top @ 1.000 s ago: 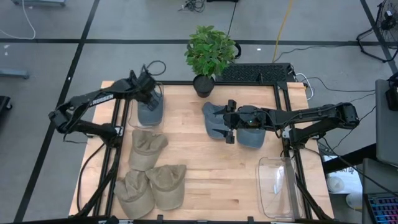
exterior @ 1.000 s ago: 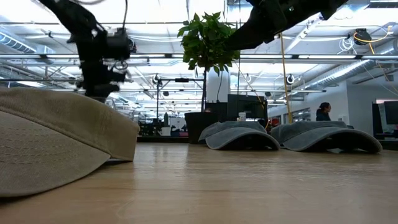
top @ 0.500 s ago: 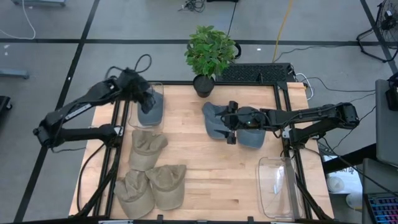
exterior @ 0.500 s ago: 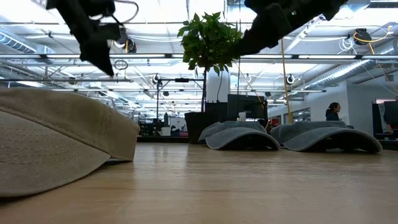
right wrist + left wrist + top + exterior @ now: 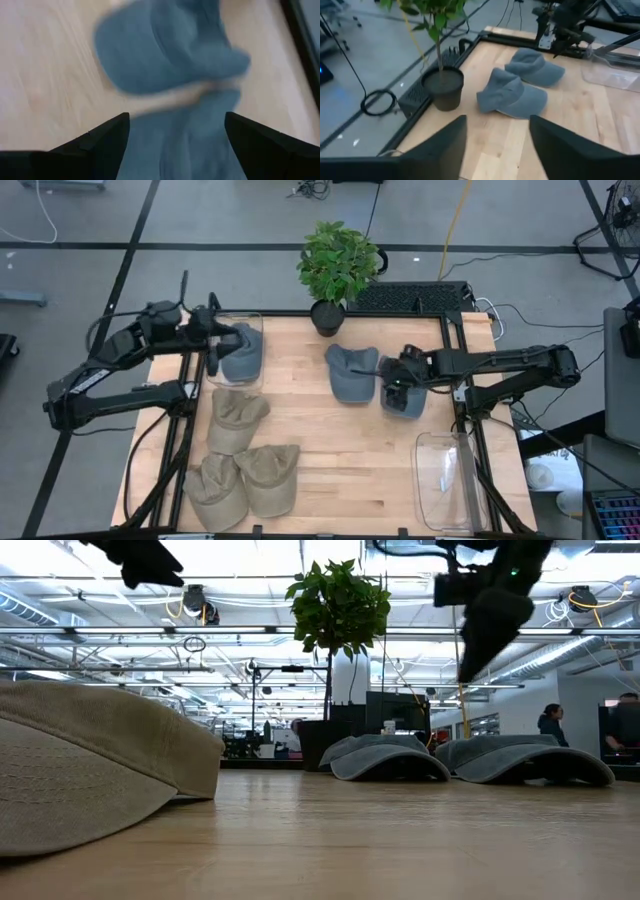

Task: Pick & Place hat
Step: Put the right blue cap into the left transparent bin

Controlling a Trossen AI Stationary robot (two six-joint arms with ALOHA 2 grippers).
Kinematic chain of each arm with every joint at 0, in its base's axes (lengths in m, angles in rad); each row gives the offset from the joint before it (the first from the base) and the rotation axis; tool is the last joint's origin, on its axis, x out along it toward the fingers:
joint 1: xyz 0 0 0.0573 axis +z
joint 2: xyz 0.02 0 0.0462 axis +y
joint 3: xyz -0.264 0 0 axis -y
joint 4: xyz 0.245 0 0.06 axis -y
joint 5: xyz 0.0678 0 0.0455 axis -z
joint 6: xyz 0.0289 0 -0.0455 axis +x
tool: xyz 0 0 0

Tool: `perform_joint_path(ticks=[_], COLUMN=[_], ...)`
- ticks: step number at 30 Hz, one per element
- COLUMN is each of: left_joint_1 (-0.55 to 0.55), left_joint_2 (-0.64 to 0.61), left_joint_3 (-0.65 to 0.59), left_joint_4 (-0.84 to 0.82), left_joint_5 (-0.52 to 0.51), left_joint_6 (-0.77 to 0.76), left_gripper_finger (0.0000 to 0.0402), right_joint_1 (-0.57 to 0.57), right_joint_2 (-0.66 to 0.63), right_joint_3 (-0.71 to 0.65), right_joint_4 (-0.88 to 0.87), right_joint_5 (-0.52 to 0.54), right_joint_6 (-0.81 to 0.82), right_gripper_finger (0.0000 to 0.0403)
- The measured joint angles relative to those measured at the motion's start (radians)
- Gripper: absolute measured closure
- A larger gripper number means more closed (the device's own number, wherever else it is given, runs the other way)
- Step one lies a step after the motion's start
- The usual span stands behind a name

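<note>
A grey-blue hat [image 5: 241, 358] lies in a clear bin [image 5: 250, 320] at the table's far left. My left gripper [image 5: 222, 338] [image 5: 497, 135] hovers open beside that bin, raised well above the table and holding nothing. Two more grey-blue hats [image 5: 352, 375] [image 5: 408, 400] rest brims down on the wood at mid-right. My right gripper [image 5: 391, 383] [image 5: 177, 125] hangs open above the right-hand one, pointing steeply down, with its fingertips [image 5: 467, 670] well clear of the hat. Three tan hats [image 5: 237, 415] [image 5: 268, 478] [image 5: 212, 490] lie at the near left.
A potted plant [image 5: 338, 265] stands at the table's far edge, middle. A second clear bin [image 5: 447, 480] sits at the near right. Bare wood lies in the middle between the tan and the grey-blue hats. People show in the room far behind.
My left gripper has risen from over the hat in the far-left bin and drawn back toward the table's left edge, tipping up from pointing down. The hat stays in the bin. My right gripper has tipped from nearly level to pointing down and shifted slightly toward the right edge.
</note>
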Motion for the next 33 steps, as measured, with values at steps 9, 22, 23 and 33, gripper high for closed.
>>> perform_joint_path(ticks=[9, 22, 23, 33], left_joint_1=[-0.002, -0.002, -0.002, -0.002], left_joint_2=[-0.019, -0.012, -0.012, -0.012], left_joint_3=[0.000, 0.000, 0.000, 0.000], left_joint_4=[0.045, 0.050, 0.050, 0.050], left_joint_5=[-0.095, -0.095, -0.095, -0.096], left_joint_6=[0.015, 0.018, 0.018, 0.018], left_gripper_finger=[0.0074, 0.0055, 0.0055, 0.0055], right_joint_1=[-0.042, -0.115, -0.115, -0.111], right_joint_2=[-0.009, -0.007, -0.008, -0.004], right_joint_3=[-0.021, -0.023, -0.025, -0.139], right_joint_4=[-0.140, -0.302, -0.291, -0.047], right_joint_5=[-0.007, -0.007, -0.007, -0.220], right_joint_6=[0.234, 0.587, 0.559, 0.165], right_gripper_finger=[0.0091, 0.0093, 0.0093, 0.0093])
